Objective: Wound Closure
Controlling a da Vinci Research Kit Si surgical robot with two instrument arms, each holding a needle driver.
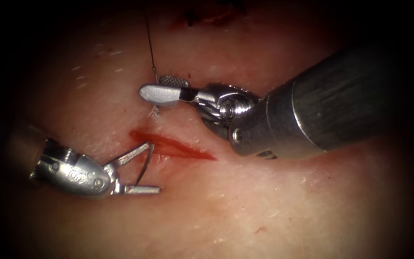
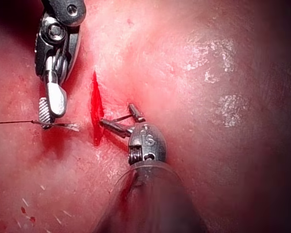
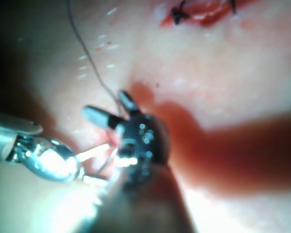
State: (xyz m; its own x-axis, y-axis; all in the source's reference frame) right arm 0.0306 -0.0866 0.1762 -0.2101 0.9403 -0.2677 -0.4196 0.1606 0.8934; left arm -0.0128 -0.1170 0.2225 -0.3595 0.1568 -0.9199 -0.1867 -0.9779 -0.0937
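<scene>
Pale pink tissue covers the whole field, and a short red cut lies slanted near the middle of the endoscope view, with red fluid along it.

The left gripper comes in from the lower left of the frame. It is spread wide: one jaw points up toward the left end of the cut and the other lies flat on the tissue below it. The needle stands between these two jaws as a thin dark curve. Its upper end is at the lower edge of the cut, and I cannot tell if it is in the tissue there or if a jaw touches it. In the left wrist view the same gripper is spread beside the cut, with the needle as a thin line between the jaws.

The right gripper comes from the right on a thick dark shaft and sits above the cut, on the upper side. It is slightly spread and the thread runs from it up to the top of the frame. The thread seems to pass between the jaws, but I cannot tell if they pinch it.

Stitches close another cut at the top of the right wrist view.
</scene>
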